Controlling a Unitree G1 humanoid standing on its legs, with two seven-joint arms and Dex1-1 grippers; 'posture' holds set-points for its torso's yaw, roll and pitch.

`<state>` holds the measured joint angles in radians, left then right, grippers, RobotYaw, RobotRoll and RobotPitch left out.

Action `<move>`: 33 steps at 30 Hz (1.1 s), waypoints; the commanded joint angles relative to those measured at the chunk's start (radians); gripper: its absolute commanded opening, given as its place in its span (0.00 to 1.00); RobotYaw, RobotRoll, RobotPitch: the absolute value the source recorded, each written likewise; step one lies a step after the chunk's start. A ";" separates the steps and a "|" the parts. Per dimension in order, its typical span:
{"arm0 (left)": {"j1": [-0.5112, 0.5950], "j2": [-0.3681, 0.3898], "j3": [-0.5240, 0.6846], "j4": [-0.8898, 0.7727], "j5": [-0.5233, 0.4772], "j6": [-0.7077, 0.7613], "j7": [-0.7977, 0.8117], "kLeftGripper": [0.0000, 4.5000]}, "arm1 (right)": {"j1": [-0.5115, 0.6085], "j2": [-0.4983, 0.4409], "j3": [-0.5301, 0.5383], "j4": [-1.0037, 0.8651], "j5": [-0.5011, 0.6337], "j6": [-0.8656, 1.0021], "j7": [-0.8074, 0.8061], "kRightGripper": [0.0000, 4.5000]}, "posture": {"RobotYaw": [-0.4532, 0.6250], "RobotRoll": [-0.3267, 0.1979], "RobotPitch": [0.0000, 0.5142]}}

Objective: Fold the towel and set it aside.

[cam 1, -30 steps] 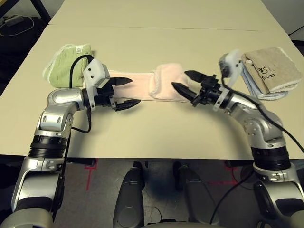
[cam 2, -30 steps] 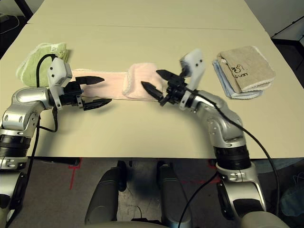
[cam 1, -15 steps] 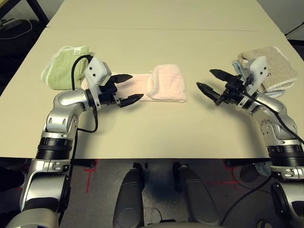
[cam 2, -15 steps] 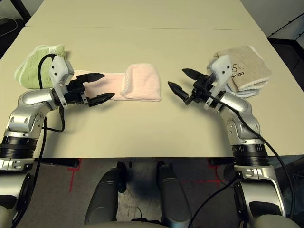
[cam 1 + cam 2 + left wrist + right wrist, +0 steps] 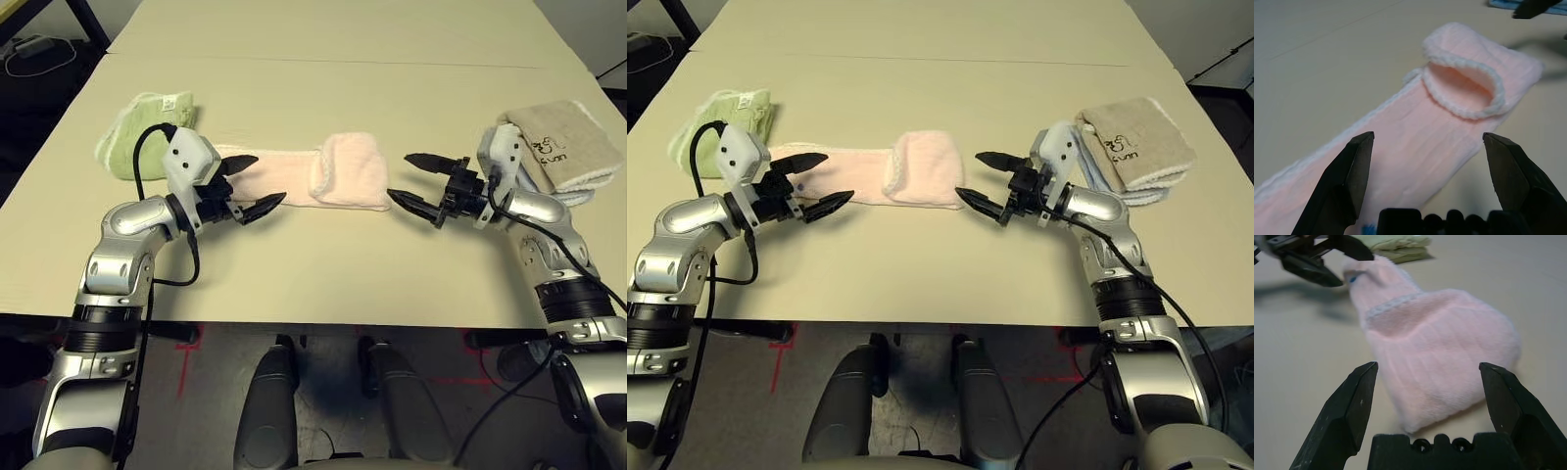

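Your two grippers hang low over the table (image 5: 323, 264), one at each end of a single pink towel. The left gripper (image 5: 247, 183) has its jaws spread apart with nothing between them, its fingertips over the flat, unfolded end of the towel (image 5: 294, 178); the right gripper (image 5: 411, 179) is likewise wide open and empty, its lower fingertip just beside the folded-over end. You have one pink towel lying between the two tools as a long strip, its right end doubled back on itself into a thick pad. Beyond your left gripper sits one light green towel (image 5: 145, 118), folded, just past the strip's far end. Beyond your right gripper lies one beige towel (image 5: 568, 142) with a dark mark, resting on a pale blue cloth (image 5: 534, 182) whose edge peeks out beneath it. From the left wrist you get what the head cameras do not: the white corded edge (image 5: 1464, 81) curling into an open loop where the fold lifts off the strip, and a small blue mark (image 5: 1368, 229) at the near end. From the right wrist you see the plush pad head on, the ribbing running away from you, and your left gripper's fingers (image 5: 1308, 254) at the far end with the green towel behind them.
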<state>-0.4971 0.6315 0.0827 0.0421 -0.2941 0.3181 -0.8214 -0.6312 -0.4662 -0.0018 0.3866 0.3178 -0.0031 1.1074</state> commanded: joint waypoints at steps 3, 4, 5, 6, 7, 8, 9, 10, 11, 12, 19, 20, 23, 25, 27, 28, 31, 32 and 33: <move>0.002 -0.028 0.053 -0.069 -0.039 0.120 0.106 1.00 | -0.003 -0.024 0.019 -0.012 -0.020 -0.032 0.050 0.99 | 0.52 0.62 0.40; 0.004 -0.030 0.057 -0.080 -0.043 0.139 0.118 1.00 | -0.002 -0.025 0.018 -0.012 -0.018 -0.030 0.054 0.99 | 0.52 0.62 0.40; 0.008 -0.031 0.061 -0.091 -0.044 0.158 0.131 1.00 | -0.001 -0.025 0.016 -0.014 -0.016 -0.028 0.056 0.99 | 0.52 0.62 0.40; 0.012 -0.032 0.068 -0.103 -0.046 0.184 0.149 1.00 | 0.000 -0.026 0.016 -0.017 -0.015 -0.025 0.058 0.99 | 0.52 0.62 0.40; 0.017 -0.034 0.073 -0.114 -0.048 0.205 0.165 1.00 | 0.002 -0.028 0.016 -0.019 -0.014 -0.024 0.061 0.99 | 0.53 0.62 0.39; 0.020 -0.035 0.079 -0.124 -0.050 0.225 0.181 1.00 | 0.003 -0.030 0.017 -0.020 -0.017 -0.025 0.063 0.99 | 0.53 0.62 0.39; 0.023 -0.040 0.093 -0.142 -0.063 0.254 0.202 1.00 | 0.006 -0.032 0.018 -0.022 -0.019 -0.025 0.062 0.99 | 0.53 0.62 0.39; 0.025 -0.046 0.108 -0.161 -0.076 0.285 0.223 1.00 | 0.008 -0.030 0.013 -0.026 -0.016 -0.014 0.054 0.99 | 0.53 0.62 0.39; 0.027 -0.047 0.115 -0.174 -0.083 0.302 0.235 1.00 | 0.009 -0.026 0.006 -0.030 -0.008 0.005 0.040 0.99 | 0.53 0.62 0.38; 0.028 -0.047 0.119 -0.183 -0.087 0.314 0.243 1.00 | 0.010 -0.022 0.001 -0.033 -0.002 0.018 0.029 0.99 | 0.53 0.62 0.38; 0.048 -0.022 0.106 -0.194 -0.075 0.316 0.239 1.00 | 0.025 -0.002 -0.007 -0.053 0.011 0.073 -0.028 0.99 | 0.54 0.62 0.38; 0.052 -0.013 0.105 -0.197 -0.076 0.327 0.234 1.00 | 0.025 -0.004 -0.002 -0.056 0.006 0.068 -0.027 0.99 | 0.54 0.62 0.38; 0.052 -0.001 0.117 -0.207 -0.088 0.366 0.246 1.00 | 0.023 -0.008 0.008 -0.058 -0.003 0.058 -0.018 0.99 | 0.54 0.62 0.37; 0.040 -0.008 0.137 -0.217 -0.106 0.413 0.276 1.00 | 0.023 -0.013 0.011 -0.061 -0.005 0.055 -0.010 0.99 | 0.54 0.62 0.38; 0.034 -0.015 0.152 -0.230 -0.123 0.455 0.304 1.00 | 0.022 -0.016 0.012 -0.061 -0.009 0.049 -0.004 0.99 | 0.54 0.62 0.38; 0.034 -0.017 0.157 -0.236 -0.126 0.471 0.318 1.00 | 0.022 -0.015 0.011 -0.060 -0.010 0.048 -0.004 0.99 | 0.54 0.62 0.38; 0.048 -0.007 0.164 -0.254 -0.119 0.491 0.341 1.00 | 0.022 -0.012 0.009 -0.062 -0.011 0.047 -0.003 0.99 | 0.54 0.62 0.38; 0.057 -0.004 0.169 -0.261 -0.116 0.499 0.351 1.00 | 0.023 -0.012 0.009 -0.064 -0.011 0.047 -0.003 0.99 | 0.54 0.62 0.38; 0.067 0.001 0.176 -0.269 -0.115 0.509 0.358 1.00 | 0.024 -0.011 0.010 -0.067 -0.011 0.048 -0.003 0.99 | 0.54 0.62 0.38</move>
<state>-0.4543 0.6208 0.2380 -0.1960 -0.4072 0.8009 -0.4769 -0.6187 -0.4677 -0.0023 0.3407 0.3137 0.0519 1.0951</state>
